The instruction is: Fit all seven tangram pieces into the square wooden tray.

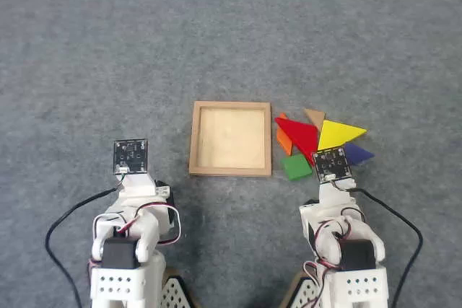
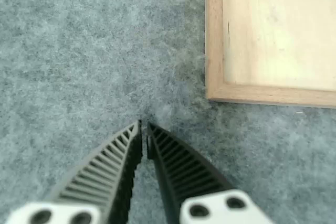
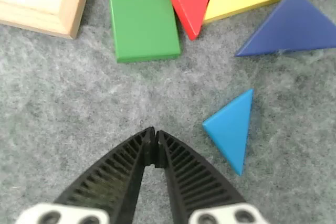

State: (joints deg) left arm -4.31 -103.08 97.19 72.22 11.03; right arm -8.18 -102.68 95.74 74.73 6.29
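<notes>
The square wooden tray (image 1: 195, 138) lies mid-table with nothing in it; its corner (image 2: 215, 90) shows in the left wrist view. Right of it lie the tangram pieces: red triangle (image 1: 299, 135), yellow triangle (image 1: 338, 133), orange piece (image 1: 283, 140), tan triangle (image 1: 315, 115), green square (image 1: 295, 166) and dark blue triangle (image 1: 358, 154). A light blue triangle (image 3: 231, 128) lies near my right gripper (image 3: 155, 137), which is shut and holds nothing, just short of the green square (image 3: 145, 28). My left gripper (image 2: 144, 127) is shut over bare carpet, left of the tray's near corner.
Grey carpet (image 1: 108, 70) covers the table, with open room left of and beyond the tray. Both arm bases (image 1: 130, 265) stand at the near edge, with cables trailing beside them.
</notes>
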